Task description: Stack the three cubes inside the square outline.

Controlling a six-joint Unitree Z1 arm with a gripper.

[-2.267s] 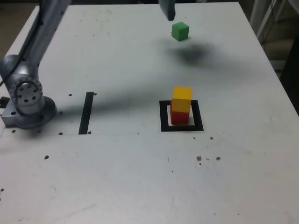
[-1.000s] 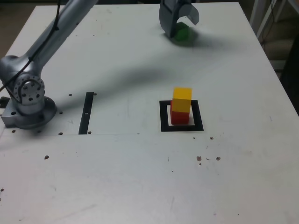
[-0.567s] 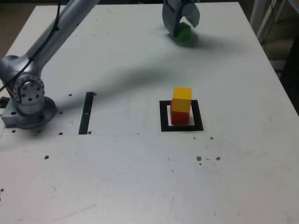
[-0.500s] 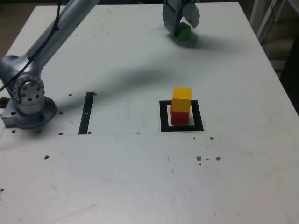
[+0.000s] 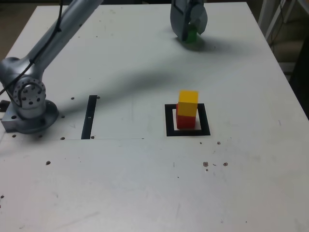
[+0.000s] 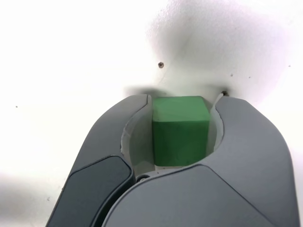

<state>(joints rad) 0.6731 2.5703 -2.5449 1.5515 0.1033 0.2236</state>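
Far across the table in the exterior view, my gripper (image 5: 189,35) stands low over the green cube (image 5: 192,35). The wrist view shows the green cube (image 6: 180,130) between the two grey jaws, which press on both its sides, so my gripper (image 6: 182,100) is shut on it. The cube still rests on the white table. Nearer the middle, the yellow cube (image 5: 188,103) sits on the red cube (image 5: 185,121) inside the square outline (image 5: 170,121), the yellow one turned slightly off the red one.
A thin black strip (image 5: 89,117) lies flat at the exterior view's left of the outline. My arm's base (image 5: 29,104) stands at the left edge, with the arm reaching across to the far side. Small dark specks dot the table.
My gripper came down from above the green cube, straddled it with open jaws, then closed them onto its sides. The red and yellow stack has not moved.
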